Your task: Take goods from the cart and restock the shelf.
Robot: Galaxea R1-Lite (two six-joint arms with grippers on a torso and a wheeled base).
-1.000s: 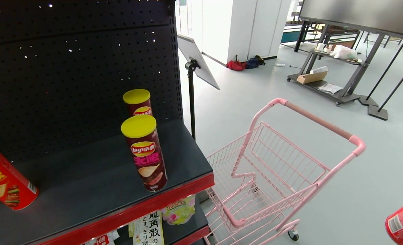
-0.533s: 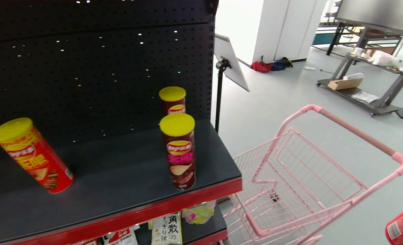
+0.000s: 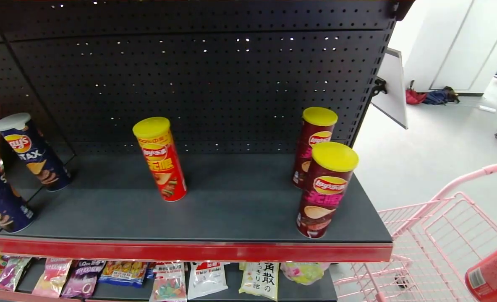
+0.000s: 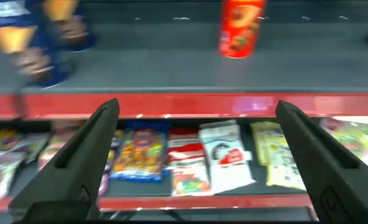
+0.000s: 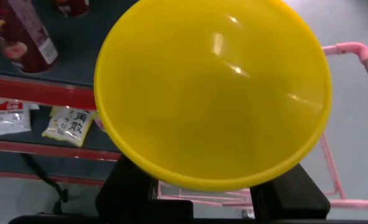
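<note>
- Two dark fingers (image 5: 131,193) of the right gripper (image 5: 209,190) are clamped on a held red can (image 3: 494,274), one on each side just below its yellow lid (image 5: 212,93).
- That can hangs at the near right of the scene, off the shelf, next to the pink cart (image 3: 441,226). I cannot tell whether it is over the basket or just beside it.
- The cart stands on the floor to the right of the upper shelf (image 3: 215,218), close to that shelf's right end.
- The left gripper (image 4: 193,155) is spread wide with nothing between its fingers (image 4: 78,162). It sits low in front of the shelf's red front edge and faces the snack bags (image 4: 190,162) on the lower shelf (image 3: 299,289).
- On the upper shelf a standing red can (image 3: 160,159) is upright near the middle, well apart from the other cans.
- At the right end are two maroon cans with yellow lids. The near maroon can (image 3: 326,191) stands by the front edge, and the far maroon can (image 3: 315,144) is just behind it, close to the pegboard back (image 3: 215,84).
- At the left end are blue cans (image 3: 32,151), one farther back and another nearer the front edge.
- Beyond the shelf's right end, a white board (image 3: 393,92) sits tilted on a stand.
</note>
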